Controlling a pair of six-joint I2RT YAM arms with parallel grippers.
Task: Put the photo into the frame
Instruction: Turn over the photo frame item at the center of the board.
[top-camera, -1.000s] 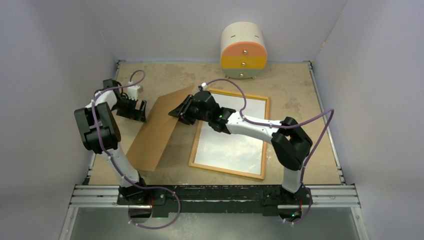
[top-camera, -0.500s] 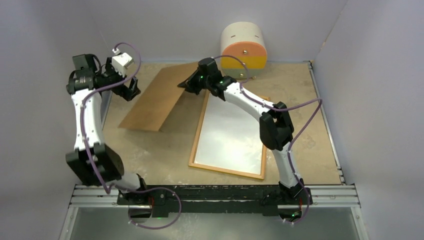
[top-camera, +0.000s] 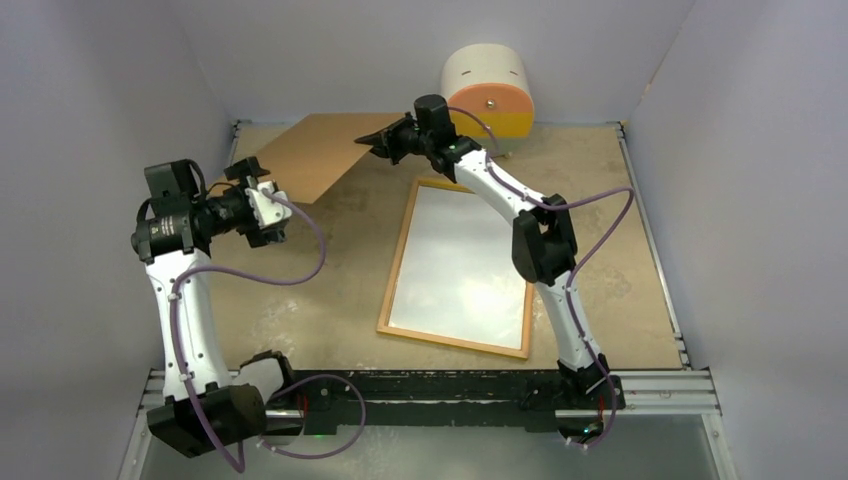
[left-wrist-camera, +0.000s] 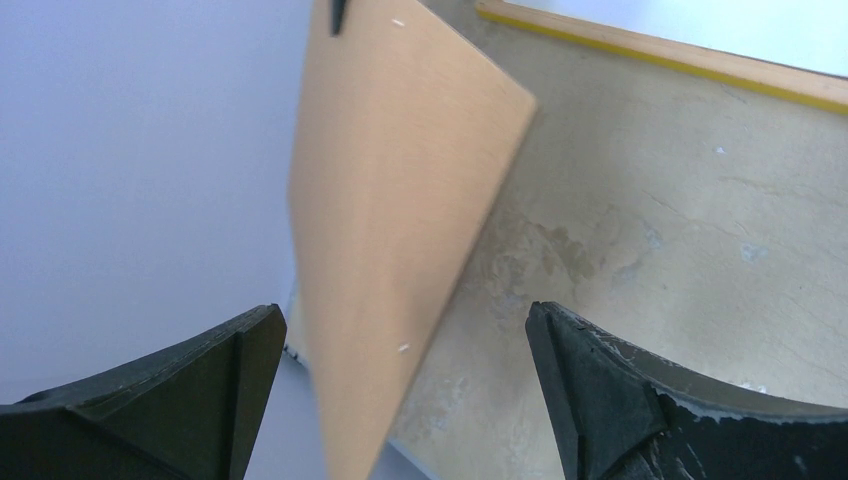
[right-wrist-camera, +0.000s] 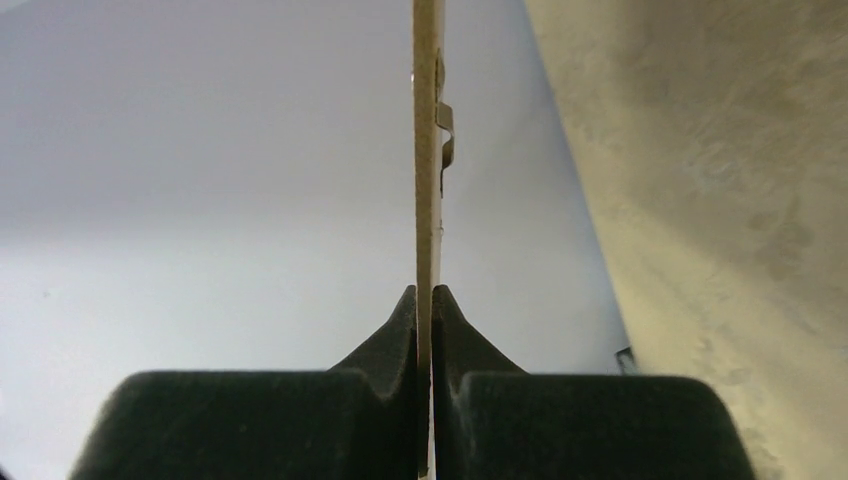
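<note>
Right fingers (right-wrist-camera: 300, 420) pinch the brown board (top-camera: 315, 150) by its edge above the far left corner of the table (top-camera: 330, 290), left fingers (left-wrist-camera: 150, 400) wide and empty, so I should move it slowly, clear of the frame (top-camera: 399, 260) lying mid-table.

Standing here, the left arm (top-camera: 185, 310) and the right arm (top-camera: 497, 190) look alike: slim white links set between chunky matte-black joint housings. A purple cable (top-camera: 300, 268) runs loosely along each one, looping free in places. The fingers (left-wrist-camera: 170, 405) are black too, blunt wedge shapes with scuffed, dusty edges.
</note>
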